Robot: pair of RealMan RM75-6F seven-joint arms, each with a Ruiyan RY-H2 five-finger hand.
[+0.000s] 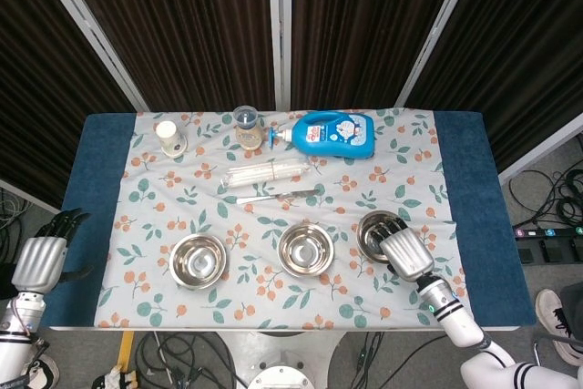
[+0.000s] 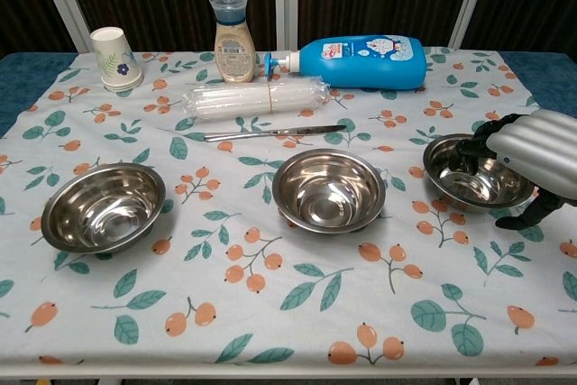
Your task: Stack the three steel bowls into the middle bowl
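Note:
Three steel bowls stand in a row on the floral cloth: the left bowl (image 1: pixel 199 260) (image 2: pixel 102 207), the middle bowl (image 1: pixel 305 249) (image 2: pixel 328 189) and the right bowl (image 1: pixel 375 228) (image 2: pixel 469 178). All are upright and empty. My right hand (image 1: pixel 402 251) (image 2: pixel 538 156) hangs over the right bowl's right side. Its fingers (image 2: pixel 474 144) curl down inside the rim, and its thumb (image 2: pixel 526 217) lies outside the bowl near the cloth. The bowl still sits on the table. My left hand (image 1: pixel 40 259) hovers off the table's left edge, fingers spread, holding nothing; the chest view does not show it.
Behind the bowls lie a table knife (image 2: pixel 273 133) and a clear wrapped bundle (image 2: pixel 255 99). Further back are a blue detergent bottle (image 2: pixel 361 49) on its side, a small jar (image 2: pixel 233 38) and a paper cup (image 2: pixel 114 58).

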